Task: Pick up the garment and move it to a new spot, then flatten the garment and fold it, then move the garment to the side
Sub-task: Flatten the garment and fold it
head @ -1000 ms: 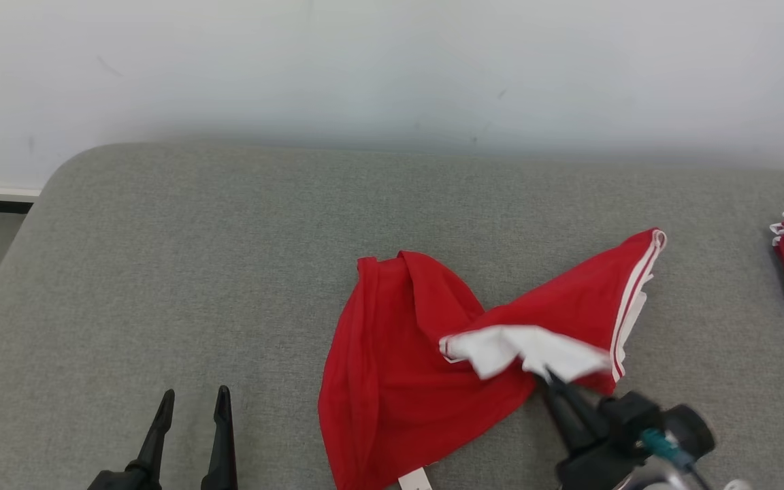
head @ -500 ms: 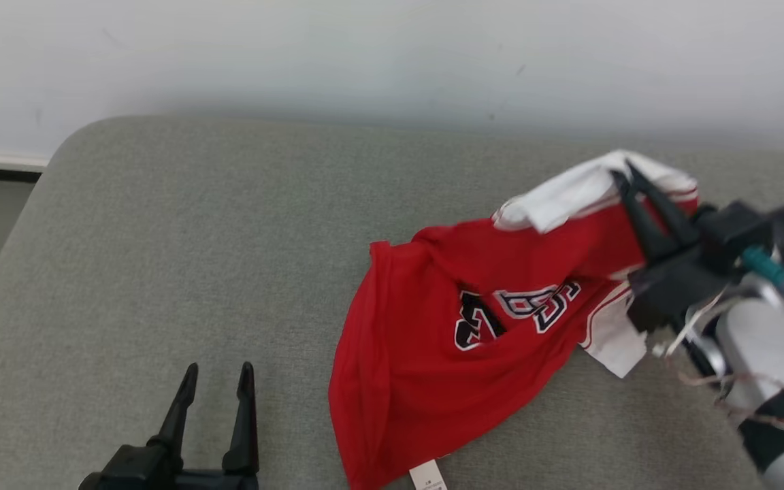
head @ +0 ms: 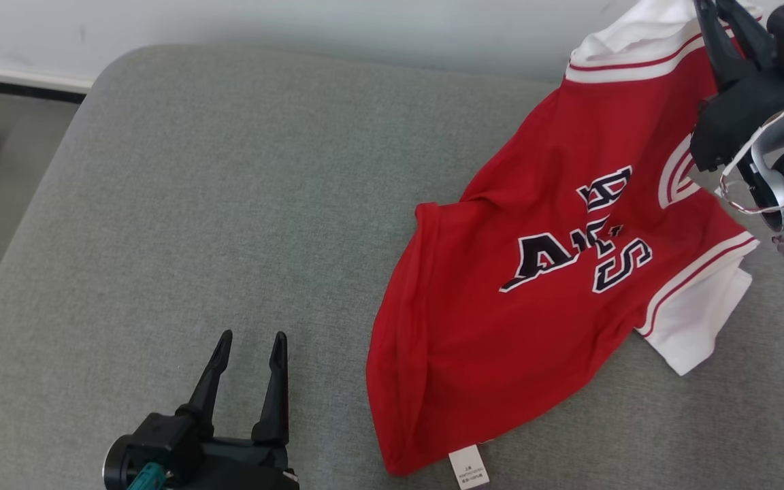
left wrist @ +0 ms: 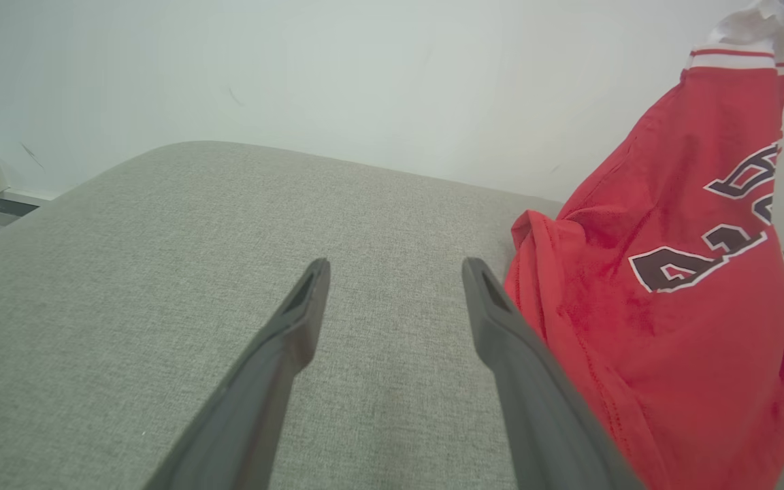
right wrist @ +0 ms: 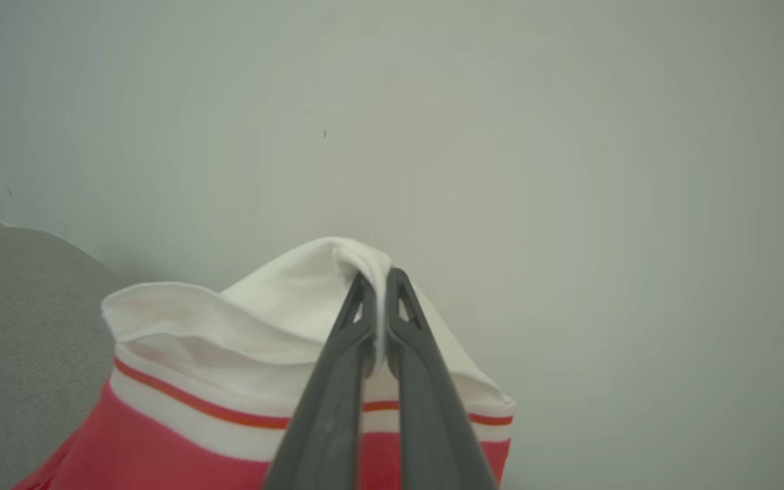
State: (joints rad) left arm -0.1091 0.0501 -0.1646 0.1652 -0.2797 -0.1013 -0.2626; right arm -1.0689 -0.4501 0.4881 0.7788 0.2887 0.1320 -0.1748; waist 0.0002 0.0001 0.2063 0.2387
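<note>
My right jaws: the right gripper [right wrist: 380, 279] is pressed shut on a fold of the white sleeve [right wrist: 283, 306], with the cloth pinched between the two fingers; in the head view the right gripper [head: 715, 10] is high at the far right, in front of the wall [head: 297, 20]
My left jaws: the left gripper [head: 253, 337] stands wide and holds nothing; it hovers low over the grey cushion [head: 229, 170] and its fingers point away from me
Where the garment is: the red jersey [head: 535, 286] hangs by that one sleeve from my right jaws, while its lower part lies on the cushion
Direction from my right jaws: the jersey falls down and to my left, toward my left gripper
Long axis: it runs slanted, from the held sleeve at the far right to the hem with the small label [head: 468, 468] near me
Front side: the black and white lettering [head: 582, 252] faces up, and the other white sleeve [head: 698, 327] rests on the cushion at the right
Nearer arm: my left gripper [left wrist: 395, 265] is nearer to the hem; the red jersey [left wrist: 671, 286] lies just beside its right finger, and I cannot tell if they touch
Coming move, as I judge it: open my right jaws and let the sleeve drop onto the cushion, and the free left jaws could take the hem side
Difference from one second ago: then my right jaws held the sleeve low and near me and the jersey was twisted with no lettering visible; now the sleeve is lifted up and away, and the cloth has opened; the head camera has also moved
</note>
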